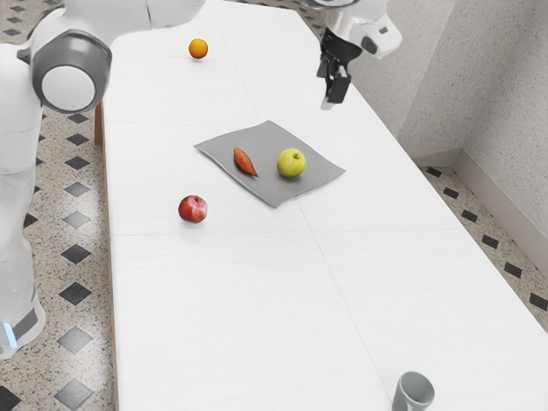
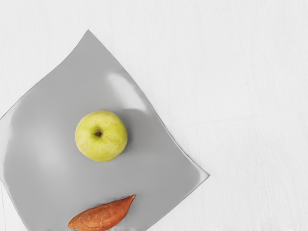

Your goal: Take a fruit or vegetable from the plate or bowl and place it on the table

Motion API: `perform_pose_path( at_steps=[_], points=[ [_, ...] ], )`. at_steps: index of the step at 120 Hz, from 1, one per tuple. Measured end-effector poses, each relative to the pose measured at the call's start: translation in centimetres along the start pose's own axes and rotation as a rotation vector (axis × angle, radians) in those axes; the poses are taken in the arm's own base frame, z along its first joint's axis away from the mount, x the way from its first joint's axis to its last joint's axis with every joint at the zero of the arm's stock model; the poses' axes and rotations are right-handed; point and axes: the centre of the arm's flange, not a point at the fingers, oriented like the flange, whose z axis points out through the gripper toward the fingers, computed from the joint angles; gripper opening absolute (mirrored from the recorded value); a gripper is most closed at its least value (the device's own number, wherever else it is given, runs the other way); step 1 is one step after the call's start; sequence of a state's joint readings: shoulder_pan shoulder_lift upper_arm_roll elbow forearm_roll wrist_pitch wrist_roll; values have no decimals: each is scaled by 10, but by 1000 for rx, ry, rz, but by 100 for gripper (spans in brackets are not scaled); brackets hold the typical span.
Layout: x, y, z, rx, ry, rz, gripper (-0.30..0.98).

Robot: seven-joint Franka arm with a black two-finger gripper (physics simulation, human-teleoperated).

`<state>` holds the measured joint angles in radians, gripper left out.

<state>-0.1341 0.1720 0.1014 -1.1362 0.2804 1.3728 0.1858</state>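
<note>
My gripper [image 1: 329, 101] hangs above the table, beyond the grey square plate [image 1: 268, 190] as the exterior view looks at it. On that plate rest a yellow-green apple [image 1: 291, 163] and an orange-brown sweet potato [image 1: 244, 161], a small gap between them. The wrist view looks down on the plate [image 2: 43, 110], with the yellow-green apple [image 2: 101, 136] standing stem up near its middle and the sweet potato [image 2: 102, 216] lying closer to one edge.
A red apple [image 1: 193, 209] sits on the white table [image 1: 205, 317] beside the plate, toward the exterior view's left. An orange [image 1: 198, 49] lies at the far end, and a grey mug [image 1: 414, 391] stands at the near end.
</note>
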Motion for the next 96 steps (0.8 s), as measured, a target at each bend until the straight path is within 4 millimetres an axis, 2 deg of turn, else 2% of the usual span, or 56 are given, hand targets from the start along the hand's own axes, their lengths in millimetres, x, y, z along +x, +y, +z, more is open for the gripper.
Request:
perform_pose_path(
  at_steps=[7,13,32,44,50,56,65,72,82,90,96],
  points=[
    [6,2,18,-5,-38,15,69],
    [8,4,25,-10,-51,26,69],
    [12,17,34,-59,-66,64,69],
    [11,22,33,-80,-64,64,69],
    [11,27,44,-96,-86,65,69],
    [-5,26,67,-116,-120,61,68],
    [-38,0,107,-157,-151,8,69],
    [-48,-30,130,-182,-146,-45,69],
    [-45,-76,171,-214,-132,-97,69],
    [-42,-101,176,-209,-89,-116,69],
    [-20,-107,180,-217,-49,-98,69]
  ],
)
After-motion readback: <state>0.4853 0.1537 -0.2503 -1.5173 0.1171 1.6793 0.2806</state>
